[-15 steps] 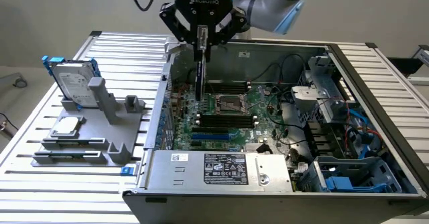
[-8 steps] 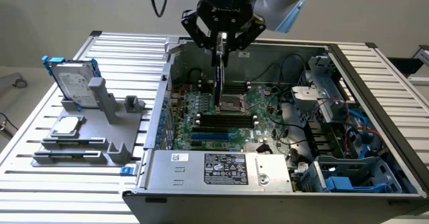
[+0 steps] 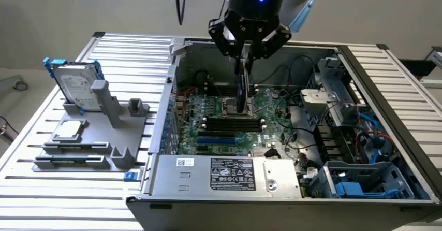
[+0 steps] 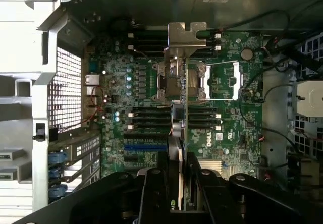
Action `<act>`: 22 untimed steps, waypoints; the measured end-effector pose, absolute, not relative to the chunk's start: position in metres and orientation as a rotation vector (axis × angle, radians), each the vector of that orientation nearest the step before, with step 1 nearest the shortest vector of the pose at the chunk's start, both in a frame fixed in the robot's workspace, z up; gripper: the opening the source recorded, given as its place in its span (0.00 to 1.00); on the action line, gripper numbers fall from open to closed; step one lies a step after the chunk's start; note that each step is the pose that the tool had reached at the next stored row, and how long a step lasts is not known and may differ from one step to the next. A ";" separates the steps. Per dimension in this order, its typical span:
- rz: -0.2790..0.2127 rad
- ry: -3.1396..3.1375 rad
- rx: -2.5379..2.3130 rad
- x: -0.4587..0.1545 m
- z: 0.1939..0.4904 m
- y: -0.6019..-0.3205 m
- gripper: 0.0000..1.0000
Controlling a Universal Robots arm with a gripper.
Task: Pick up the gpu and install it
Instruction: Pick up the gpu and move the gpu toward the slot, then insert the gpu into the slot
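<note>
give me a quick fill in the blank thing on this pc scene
1. The pincer is ____ on the gpu.
2. The gpu hangs over the motherboard, and its end bracket is ____ in colour.
3. The hard drive stands in a ____ frame.
4. The hard drive is on the exterior view's ____ of the computer case.

Missing words: shut; silver; blue; left

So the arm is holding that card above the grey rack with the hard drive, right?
Not quite. It holds the gpu above the motherboard inside the open computer case, not above the rack. The exterior view shows this.
</note>
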State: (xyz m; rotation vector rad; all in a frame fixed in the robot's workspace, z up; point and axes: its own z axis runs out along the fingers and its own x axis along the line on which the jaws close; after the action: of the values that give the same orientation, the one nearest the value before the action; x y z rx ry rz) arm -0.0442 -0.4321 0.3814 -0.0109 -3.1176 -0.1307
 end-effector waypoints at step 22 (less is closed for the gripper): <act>-0.131 -3.117 -0.011 -0.044 0.374 -0.431 0.26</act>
State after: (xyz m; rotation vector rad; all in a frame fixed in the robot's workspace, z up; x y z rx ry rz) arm -0.0440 -0.4314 0.3741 -0.0108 -3.1175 -0.1308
